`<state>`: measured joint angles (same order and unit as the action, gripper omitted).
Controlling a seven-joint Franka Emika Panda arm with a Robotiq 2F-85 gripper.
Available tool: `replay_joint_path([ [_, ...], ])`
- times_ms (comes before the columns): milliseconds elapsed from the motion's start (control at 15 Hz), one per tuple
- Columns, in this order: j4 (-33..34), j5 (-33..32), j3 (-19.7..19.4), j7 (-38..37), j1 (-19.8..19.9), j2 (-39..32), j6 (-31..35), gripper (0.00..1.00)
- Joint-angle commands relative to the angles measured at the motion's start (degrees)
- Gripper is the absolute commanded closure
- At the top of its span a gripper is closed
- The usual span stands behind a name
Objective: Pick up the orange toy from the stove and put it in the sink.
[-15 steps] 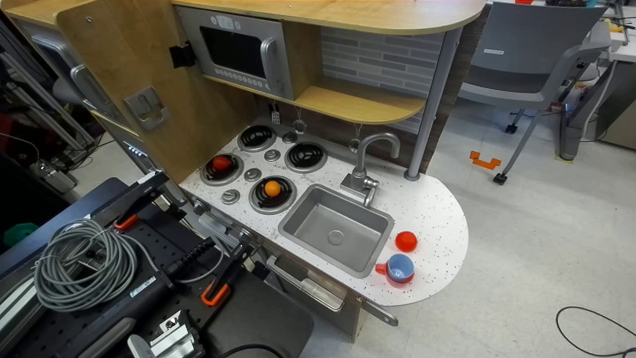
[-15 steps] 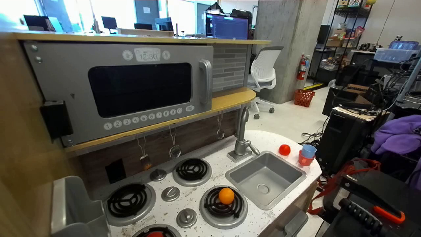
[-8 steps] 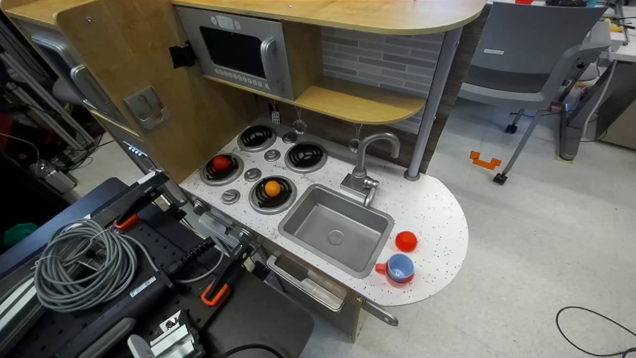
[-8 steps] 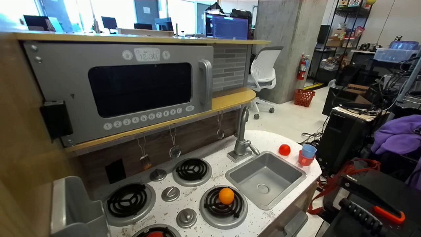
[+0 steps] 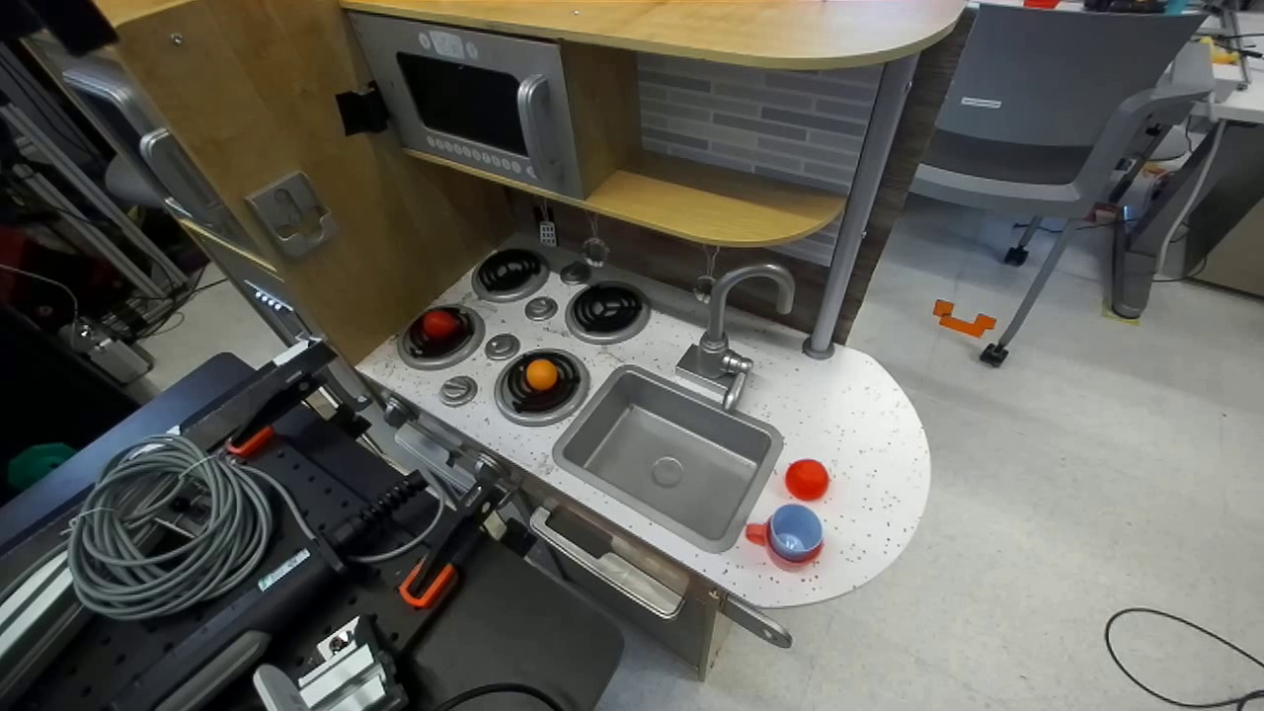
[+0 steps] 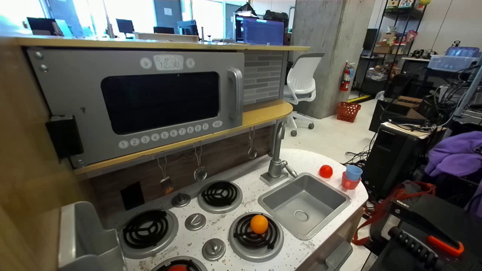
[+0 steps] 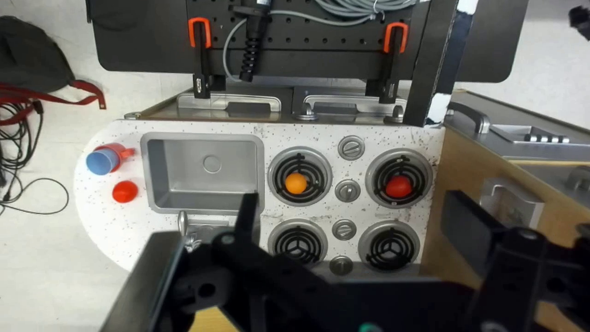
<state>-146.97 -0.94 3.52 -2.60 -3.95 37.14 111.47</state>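
Note:
The orange toy is a small ball resting on one burner of the stove, the burner beside the sink. The toy also shows in an exterior view and in the wrist view. The sink is a grey rectangular basin with nothing in it; it also shows in the wrist view. My gripper is open and empty, high above the counter, its fingers spread wide in the wrist view. A dark part of the arm or gripper shows at the top left corner of an exterior view.
A redder toy lies on the neighbouring burner. The silver faucet rises behind the sink. A red ball and a blue cup in a red cup stand beyond the sink. A wooden side panel and microwave shelf border the stove.
A dark part of the arm or gripper has come into the top left corner of an exterior view. The toys, cups and sink have not moved.

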Motion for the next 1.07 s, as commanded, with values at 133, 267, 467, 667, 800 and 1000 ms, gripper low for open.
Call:
replay_joint_path([
  [133,-3.3,0.0,-2.3,2.6,1.5,-2.9,10.6,0.0],
  [267,-3.8,0.6,-2.8,2.9,1.3,-3.7,12.4,0.0],
  [467,-4.3,1.5,-3.2,2.9,1.1,-4.4,15.2,0.0],
  [667,-5.0,2.6,-3.5,2.5,1.0,-4.6,18.8,0.0],
  [800,-5.7,3.5,-4.4,3.3,1.0,-11.5,29.4,0.0],
  [1000,-5.3,5.4,-5.7,5.2,0.5,-20.4,39.6,0.0],
])
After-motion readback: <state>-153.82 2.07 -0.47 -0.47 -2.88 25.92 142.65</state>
